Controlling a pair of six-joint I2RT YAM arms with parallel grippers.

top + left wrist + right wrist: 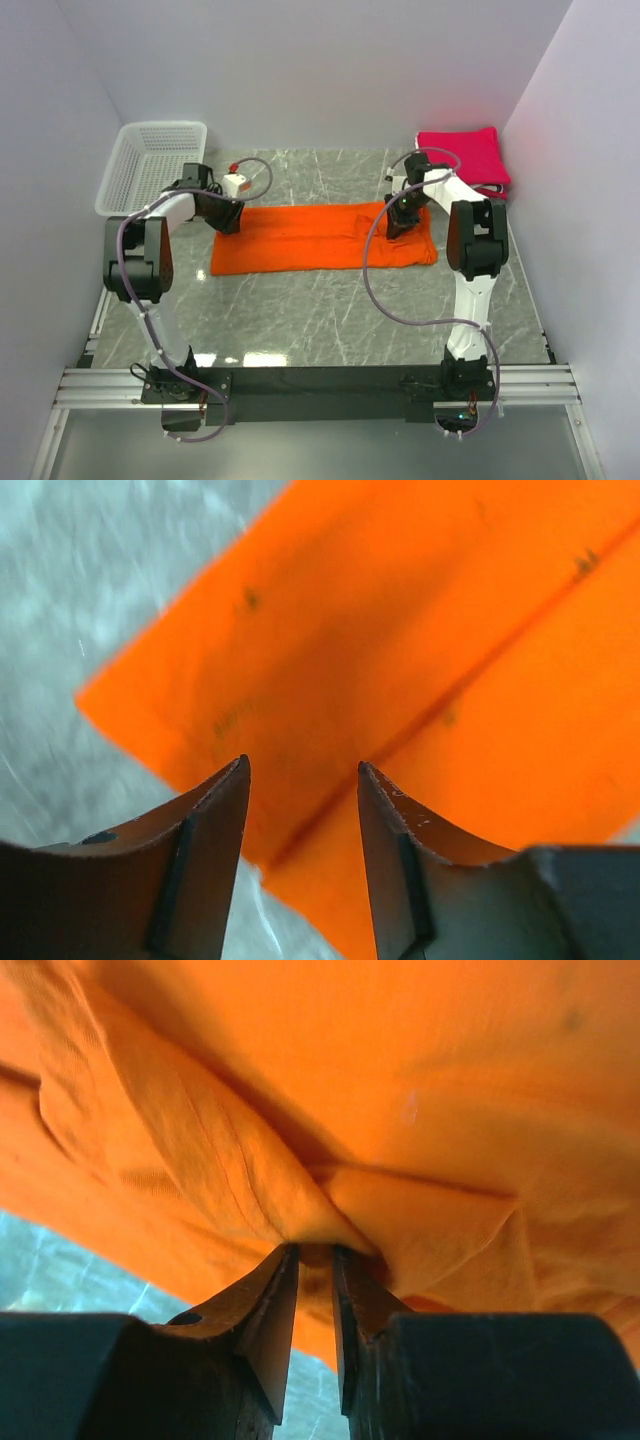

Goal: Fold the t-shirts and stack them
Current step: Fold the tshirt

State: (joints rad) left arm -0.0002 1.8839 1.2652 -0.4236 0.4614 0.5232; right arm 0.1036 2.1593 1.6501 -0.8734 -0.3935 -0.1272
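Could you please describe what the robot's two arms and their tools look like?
The left arm and right arm have white links and bulky black joint housings; a loose greyish-purple cable trails along each. A small white block with a red spot sits by the left wrist. The left tool and right tool each have two dark, wedge-shaped fingers.

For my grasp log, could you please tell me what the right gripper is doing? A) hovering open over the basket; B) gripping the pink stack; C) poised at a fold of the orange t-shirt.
C: the right gripper has its jaws slightly open at a bunched fold of the orange t-shirt.
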